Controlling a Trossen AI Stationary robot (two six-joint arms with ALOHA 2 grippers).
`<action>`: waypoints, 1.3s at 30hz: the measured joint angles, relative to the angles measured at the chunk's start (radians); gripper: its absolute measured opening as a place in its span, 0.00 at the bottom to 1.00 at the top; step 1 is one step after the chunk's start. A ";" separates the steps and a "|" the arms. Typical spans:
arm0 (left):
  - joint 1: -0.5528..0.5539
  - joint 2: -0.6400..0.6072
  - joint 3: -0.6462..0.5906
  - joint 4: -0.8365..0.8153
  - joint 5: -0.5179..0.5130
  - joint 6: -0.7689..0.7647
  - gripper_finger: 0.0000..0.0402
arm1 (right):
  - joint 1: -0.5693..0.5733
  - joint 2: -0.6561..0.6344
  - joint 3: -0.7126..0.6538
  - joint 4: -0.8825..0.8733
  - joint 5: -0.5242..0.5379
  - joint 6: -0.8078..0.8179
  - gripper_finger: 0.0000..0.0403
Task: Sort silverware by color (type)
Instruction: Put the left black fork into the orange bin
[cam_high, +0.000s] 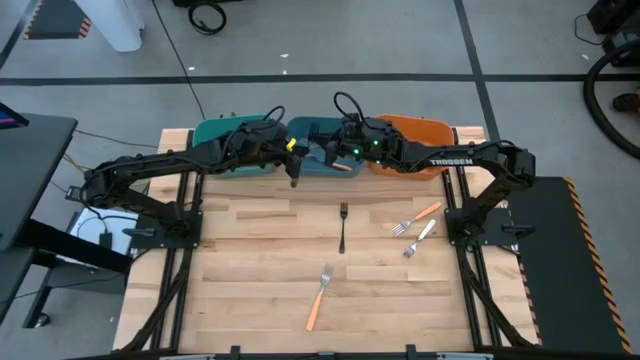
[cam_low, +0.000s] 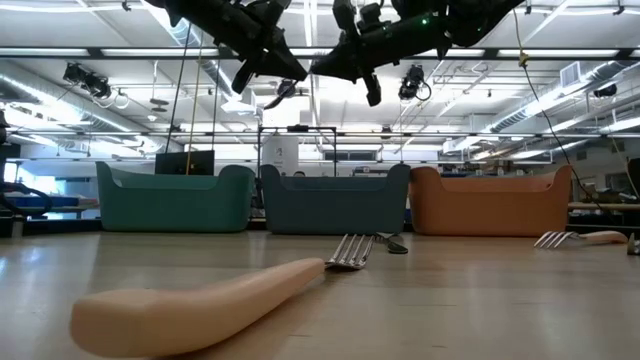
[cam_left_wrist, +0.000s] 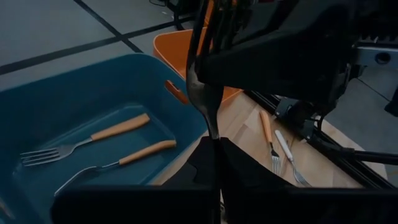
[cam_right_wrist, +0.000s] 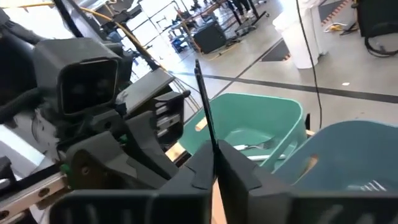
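Note:
A black fork hangs in the air over the blue bin, with both grippers shut on it. My left gripper comes from the teal bin's side. My right gripper comes from the orange bin's side, and the two meet almost tip to tip. Two orange-handled forks lie on the blue bin's floor. A silver fork lies in the teal bin. On the table lie another black fork, a silver fork and two orange-handled forks. My left gripper pinches a narrow part of the black fork between its two fingers. The fork runs on past the fingertips toward my right gripper, clear of the bin. My right gripper pinches the same fork's thin stem between its two fingers, and a length of it sticks out beyond them toward the left arm.
The three bins stand in a row along the table's far edge. The arms' black frames run along the table's left and right sides. Bare wood lies around the loose forks in the middle.

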 joint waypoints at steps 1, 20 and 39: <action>0.000 0.000 0.000 0.003 0.001 0.000 0.02 | 0.000 0.000 0.000 0.000 0.005 0.000 0.03; 0.041 -0.012 0.001 0.066 0.014 0.002 0.29 | -0.076 -0.136 0.000 -0.159 -0.019 -0.101 0.02; 0.061 -0.047 0.000 0.070 0.021 0.061 0.30 | -0.358 -0.472 0.000 -1.127 0.268 -0.702 0.02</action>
